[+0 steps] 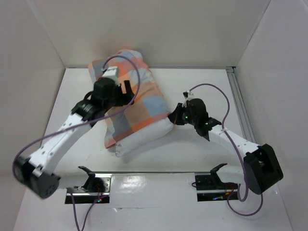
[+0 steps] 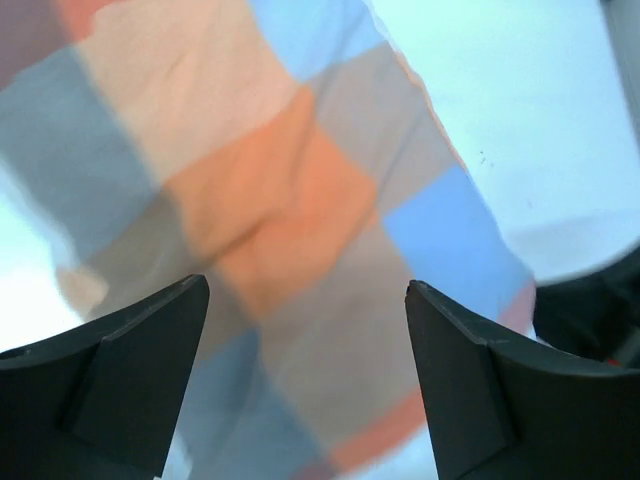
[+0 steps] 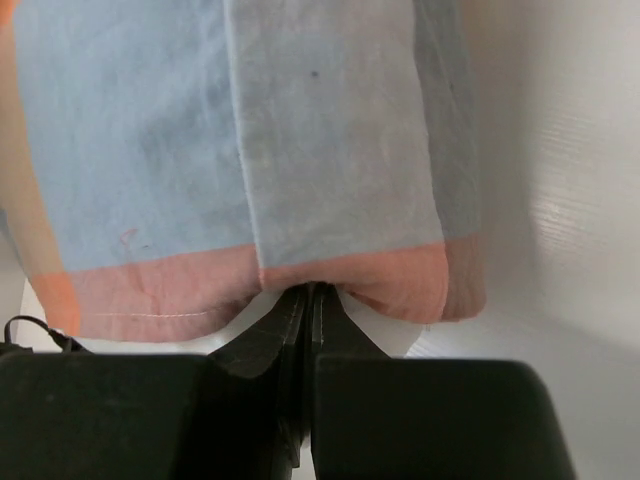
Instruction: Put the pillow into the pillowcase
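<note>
Checked pillowcase [image 1: 137, 103] mostly over white pillow [image 1: 144, 137]; left end effector [image 2: 305, 288] wide above, right end effector [image 3: 308, 292] pinches hem (orange edge).

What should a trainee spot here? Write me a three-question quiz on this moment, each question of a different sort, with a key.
1. True or false: the left gripper is shut.
2. How much of the pillow shows bare? A: only its near end, sticking out of the pillowcase. B: none of it. C: all of it, lying beside the case.
3. Fill in: the ___ gripper's closed fingertips meet at the pillowcase's hem.

Key: 1 false, its jaws stand open above the checked fabric. 2 A. 3 right gripper.
</note>
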Available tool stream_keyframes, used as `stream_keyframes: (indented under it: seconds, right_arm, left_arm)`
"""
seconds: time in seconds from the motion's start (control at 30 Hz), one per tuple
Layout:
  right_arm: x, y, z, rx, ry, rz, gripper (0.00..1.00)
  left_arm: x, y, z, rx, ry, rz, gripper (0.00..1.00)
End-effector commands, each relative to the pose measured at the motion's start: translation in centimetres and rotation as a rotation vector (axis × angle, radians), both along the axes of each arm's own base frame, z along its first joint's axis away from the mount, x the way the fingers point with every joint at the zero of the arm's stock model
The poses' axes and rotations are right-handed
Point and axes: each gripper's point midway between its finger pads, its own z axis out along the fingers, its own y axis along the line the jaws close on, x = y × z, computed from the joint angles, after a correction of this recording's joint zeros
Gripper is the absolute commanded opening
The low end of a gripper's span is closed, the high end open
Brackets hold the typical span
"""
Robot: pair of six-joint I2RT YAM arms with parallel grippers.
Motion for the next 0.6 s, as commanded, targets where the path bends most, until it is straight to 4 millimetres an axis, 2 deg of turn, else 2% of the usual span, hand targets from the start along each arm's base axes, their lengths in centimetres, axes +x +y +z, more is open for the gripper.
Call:
stream_keyframes:
  seconds: [0.0, 0.03, 0.07, 0.1, 0.13, 0.17, 0.2, 0.23, 0.27, 0.3, 0.33, 0.37, 0.4, 0.47, 0.5, 0.53, 0.57]
  right_arm:
    - [1.5, 0.8, 2.5, 0.027, -0.055, -0.009, 0.0]
    - [2.3, 0.3, 2.6, 0.025, -0.054, -0.031, 0.0]
    - [2.5, 0.7, 3.0, 0.03, -0.049, -0.017, 0.0]
    - [3.3, 0.2, 2.1, 0.015, -0.019, -0.035, 0.0]
    - [4.0, -0.2, 2.2, 0.024, -0.013, -0.041, 0.0]
    - [4.9, -0.2, 3.0, 0.044, -0.031, -0.038, 0.0]
    - [5.6, -0.3, 2.3, 0.052, -0.011, -0.029, 0.0]
    - [6.1, -0.4, 2.3, 0.073, 0.005, -0.03, 0.0]
    - [6.7, -0.9, 2.4, 0.107, 0.022, -0.022, 0.0]
    - [7.6, -1.0, 3.0, 0.136, 0.009, -0.017, 0.0]
    - [8.3, -1.2, 2.0, 0.139, 0.032, -0.016, 0.0]
    - [9.2, -1.9, 2.6, 0.167, 0.031, -0.019, 0.0]
    - [10.0, -2.1, 1.7, 0.172, 0.051, -0.018, 0.0]
    - [11.4, -3.2, 1.8, 0.197, 0.058, -0.031, 0.0]
    - [12.3, -3.3, 2.9, 0.219, 0.04, -0.021, 0.0]
    - [12.9, -3.4, 2.3, 0.232, 0.066, -0.025, 0.0]
    - [13.4, -3.6, 2.6, 0.238, 0.062, -0.022, 0.0]
  left_arm:
    - [-4.7, 4.1, 2.1, -0.077, -0.069, 0.13, 0.93]
    - [-6.4, 5.4, -1.7, -0.082, 0.027, 0.209, 0.9]
    - [-7.6, 6.0, -3.1, -0.109, 0.066, 0.251, 0.87]
    - [-9.1, 6.7, -3.7, -0.158, 0.078, 0.279, 0.87]
    - [-10.4, 6.3, -6.9, -0.2, 0.159, 0.291, 0.85]
    - [-11.8, 6.2, -8.4, -0.222, 0.217, 0.297, 0.85]
    - [-12.7, 5.8, -9.4, -0.249, 0.247, 0.285, 0.84]
    - [-13.5, 5.5, -9.5, -0.292, 0.235, 0.267, 0.82]
    - [-14.4, 5.8, -11.8, -0.288, 0.273, 0.29, 0.8]
    - [-14.8, 6.2, -12.5, -0.285, 0.27, 0.307, 0.8]
    - [-15.3, 6.3, -12.9, -0.29, 0.256, 0.306, 0.8]
    - [-15.5, 7.0, -14.2, -0.263, 0.259, 0.331, 0.8]
    - [-15.8, 6.9, -14.8, -0.245, 0.268, 0.32, 0.8]
    - [-16.0, 7.3, -15.4, -0.214, 0.275, 0.321, 0.82]
    - [-16.1, 7.5, -16.0, -0.185, 0.287, 0.314, 0.87]
    - [-16.2, 7.4, -16.3, -0.169, 0.3, 0.299, 0.9]
    - [-16.0, 6.9, -16.5, -0.17, 0.301, 0.282, 0.92]
